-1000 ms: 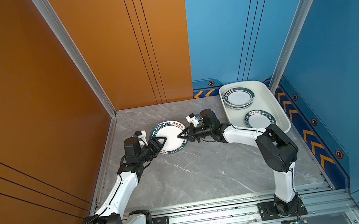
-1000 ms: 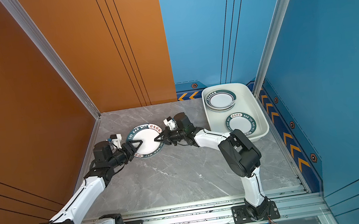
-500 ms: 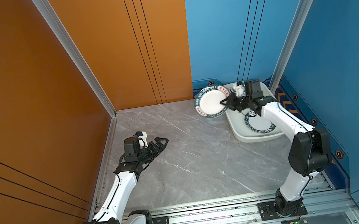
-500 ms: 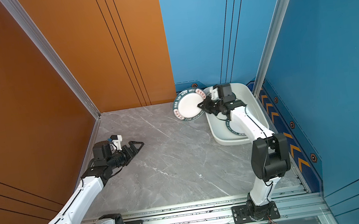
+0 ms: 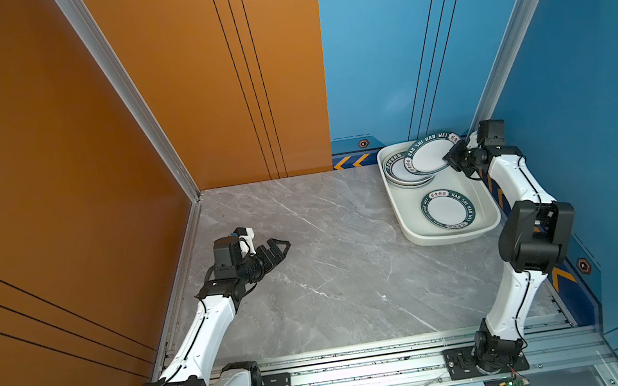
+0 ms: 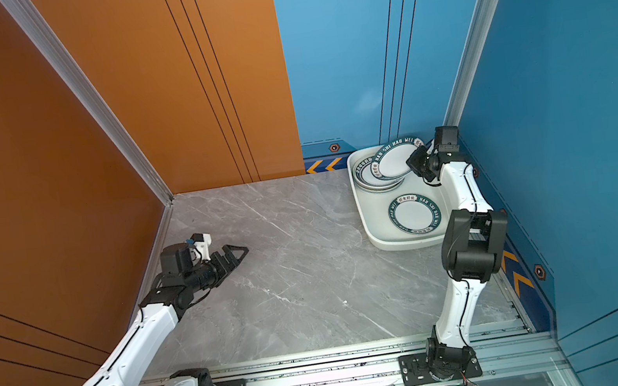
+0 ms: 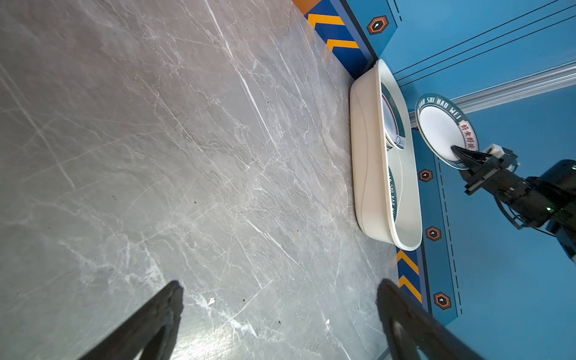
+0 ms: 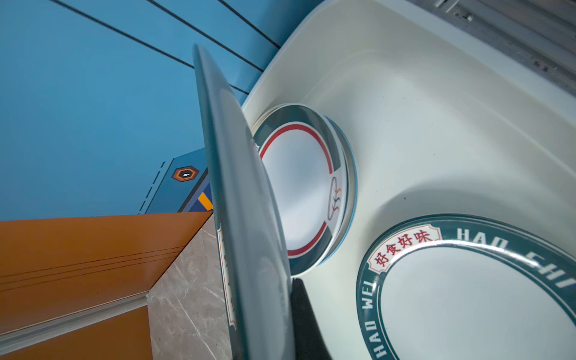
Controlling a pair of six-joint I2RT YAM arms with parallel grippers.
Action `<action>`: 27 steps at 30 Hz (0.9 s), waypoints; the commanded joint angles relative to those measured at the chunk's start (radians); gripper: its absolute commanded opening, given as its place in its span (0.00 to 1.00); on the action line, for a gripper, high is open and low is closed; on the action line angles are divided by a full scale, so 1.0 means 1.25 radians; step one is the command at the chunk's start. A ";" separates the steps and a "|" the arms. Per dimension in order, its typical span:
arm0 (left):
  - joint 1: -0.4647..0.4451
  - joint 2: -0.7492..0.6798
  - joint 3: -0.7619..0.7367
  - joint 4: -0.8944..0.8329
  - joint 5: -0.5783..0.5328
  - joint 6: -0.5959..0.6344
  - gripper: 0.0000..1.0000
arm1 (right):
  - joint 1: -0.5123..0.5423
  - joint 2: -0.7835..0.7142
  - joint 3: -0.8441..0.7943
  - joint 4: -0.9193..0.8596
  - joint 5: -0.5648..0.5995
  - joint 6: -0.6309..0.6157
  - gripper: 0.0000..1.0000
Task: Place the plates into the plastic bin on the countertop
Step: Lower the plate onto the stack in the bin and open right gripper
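My right gripper (image 5: 454, 157) is shut on the rim of a green-lettered plate (image 5: 429, 156), held tilted above the far end of the white plastic bin (image 5: 406, 225). The right wrist view has that plate edge-on (image 8: 243, 218) with one dark finger (image 8: 304, 318) against it. Under it lies a stack of plates (image 8: 299, 187); another lettered plate (image 5: 448, 209) lies flat at the bin's near end. My left gripper (image 5: 282, 245) hovers open and empty over the grey countertop (image 5: 329, 261) at the left, far from the bin.
The bin stands in the back right corner against the blue wall (image 5: 594, 100). An orange wall (image 5: 50, 177) closes the left side. A metal rail (image 5: 365, 370) with both arm bases runs along the front edge.
The left gripper let go of the plate and opened. The right gripper carried the plate from the counter's middle to above the bin's far end.
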 commanded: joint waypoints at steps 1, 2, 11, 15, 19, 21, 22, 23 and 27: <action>-0.004 0.005 0.032 -0.017 -0.003 0.021 0.98 | 0.010 0.066 0.101 -0.043 0.022 0.006 0.00; -0.004 0.006 0.034 -0.019 -0.002 0.023 0.98 | 0.012 0.086 0.123 -0.050 0.028 0.008 0.00; 0.004 0.005 0.048 -0.041 -0.006 0.040 0.98 | 0.032 0.211 0.245 -0.091 0.050 0.024 0.00; 0.007 0.008 0.051 -0.065 -0.002 0.046 0.98 | 0.048 0.231 0.251 -0.095 0.059 0.024 0.00; 0.011 0.014 0.058 -0.080 -0.003 0.055 0.98 | 0.067 0.241 0.249 -0.112 0.074 0.012 0.00; 0.012 0.015 0.057 -0.080 -0.001 0.056 0.98 | 0.075 0.246 0.245 -0.121 0.082 0.007 0.01; 0.013 0.015 0.056 -0.080 -0.001 0.057 0.98 | 0.079 0.246 0.243 -0.125 0.089 0.004 0.06; 0.013 0.014 0.056 -0.080 0.000 0.058 0.98 | 0.081 0.245 0.240 -0.128 0.095 0.002 0.10; 0.016 0.013 0.050 -0.084 0.005 0.062 0.98 | 0.088 0.240 0.225 -0.135 0.123 -0.007 0.29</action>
